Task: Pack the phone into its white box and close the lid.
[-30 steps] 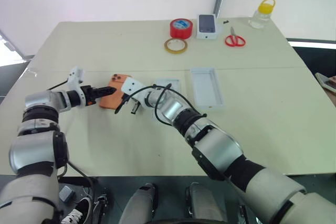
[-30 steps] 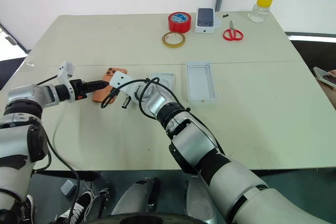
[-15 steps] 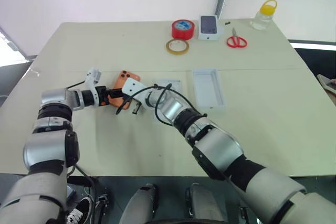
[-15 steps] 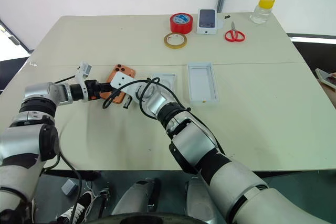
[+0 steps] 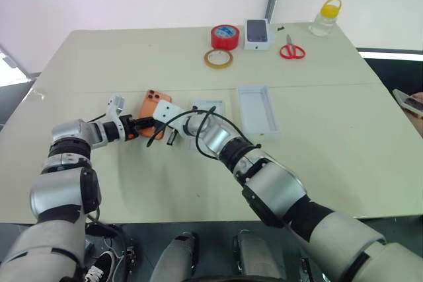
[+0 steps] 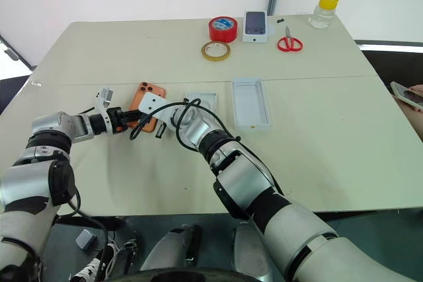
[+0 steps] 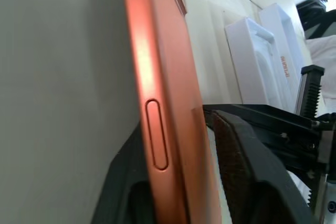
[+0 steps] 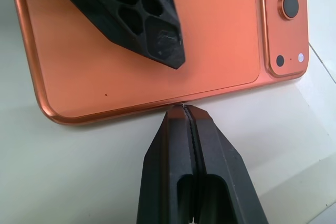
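Now | phone (image 8: 147, 45): orange, rounded corners, camera cluster | left fingers (image 8: 131, 14) closing around it | right fingers (image 8: 191, 145) clenched

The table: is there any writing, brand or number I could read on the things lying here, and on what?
Orange print along the white tray: lettering is there, too blurred to read.
Blue label on the red tape roll: too small to read.
Small box with a phone picture: no legible words.
No other text can be read.

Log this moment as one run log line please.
phone: on table, unpacked | left pincer: closing on phone's edge | right pincer: shut, tip at phone's edge | white box: open | lid: off, beside box
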Robot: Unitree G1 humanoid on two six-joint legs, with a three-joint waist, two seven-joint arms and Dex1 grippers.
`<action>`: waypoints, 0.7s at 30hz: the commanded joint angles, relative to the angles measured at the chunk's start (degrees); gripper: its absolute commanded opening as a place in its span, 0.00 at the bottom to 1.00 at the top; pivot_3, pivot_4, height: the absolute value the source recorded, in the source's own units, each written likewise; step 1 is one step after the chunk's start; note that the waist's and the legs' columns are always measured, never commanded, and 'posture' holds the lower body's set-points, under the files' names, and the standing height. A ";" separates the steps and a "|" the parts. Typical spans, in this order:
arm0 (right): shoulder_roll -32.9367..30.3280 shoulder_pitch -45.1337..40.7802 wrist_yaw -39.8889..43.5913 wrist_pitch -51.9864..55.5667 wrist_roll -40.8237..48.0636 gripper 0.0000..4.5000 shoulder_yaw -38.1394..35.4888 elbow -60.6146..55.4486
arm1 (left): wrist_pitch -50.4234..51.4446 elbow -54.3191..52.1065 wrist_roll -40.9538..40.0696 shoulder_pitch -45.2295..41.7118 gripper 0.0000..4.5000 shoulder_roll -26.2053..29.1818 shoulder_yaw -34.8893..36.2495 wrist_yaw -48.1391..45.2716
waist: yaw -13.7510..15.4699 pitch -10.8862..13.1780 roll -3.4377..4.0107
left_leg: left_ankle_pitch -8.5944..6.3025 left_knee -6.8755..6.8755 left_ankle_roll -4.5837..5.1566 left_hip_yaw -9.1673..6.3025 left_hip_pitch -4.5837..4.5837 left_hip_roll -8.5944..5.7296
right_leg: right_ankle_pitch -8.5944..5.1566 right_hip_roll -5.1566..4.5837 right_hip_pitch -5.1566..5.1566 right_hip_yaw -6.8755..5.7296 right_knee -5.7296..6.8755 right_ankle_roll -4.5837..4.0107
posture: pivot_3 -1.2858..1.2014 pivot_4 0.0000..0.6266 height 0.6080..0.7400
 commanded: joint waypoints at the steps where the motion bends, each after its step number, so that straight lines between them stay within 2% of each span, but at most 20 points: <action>1: 0.05 0.15 -0.09 -0.36 -0.41 0.00 0.03 -0.48 | 2.52 1.78 0.27 2.33 0.34 -0.40 -0.63 1.55 | -0.01 0.00 0.00 | 0.00 0.00 0.00 0.00 0.00 0.00 | 0.00 0.00 0.00 0.00 0.00 0.00 | 0.52 0.24 1.00; 2: 0.03 0.19 -0.09 -0.40 -0.49 0.00 0.11 -0.49 | 2.45 1.70 0.16 2.57 0.34 -0.41 -0.67 1.72 | -0.04 0.00 0.00 | 0.00 0.00 0.00 0.01 0.00 0.00 | 0.00 0.00 -0.01 0.01 0.00 0.00 | 0.52 0.24 1.00; 6: 0.05 0.51 0.12 -0.50 -0.73 0.00 0.33 -0.59 | 2.53 1.32 -0.28 3.21 0.08 -0.54 -0.52 2.44 | -0.08 -0.21 0.00 | 0.00 0.00 -0.01 0.00 0.01 0.01 | 0.00 0.00 -0.02 0.01 0.01 0.00 | 0.52 0.24 1.00; 15: -0.73 0.70 0.76 -0.35 -0.25 0.00 -0.33 -1.77 | 5.53 1.17 -3.79 3.52 0.08 -0.06 2.96 4.28 | -0.36 -0.30 -0.03 | 0.00 -0.03 -0.01 0.03 0.09 0.05 | 0.00 0.04 0.00 0.05 0.01 0.00 | 0.52 0.24 1.00; 21: -2.36 0.86 6.41 -1.23 6.94 0.00 -6.65 -8.37 | 11.33 1.51 -10.43 3.91 0.08 1.92 10.13 4.22 | -1.03 -0.30 -0.04 | 0.01 -0.02 -0.01 0.03 0.01 0.05 | 0.00 0.03 0.04 0.06 0.03 0.00 | 0.52 0.24 1.00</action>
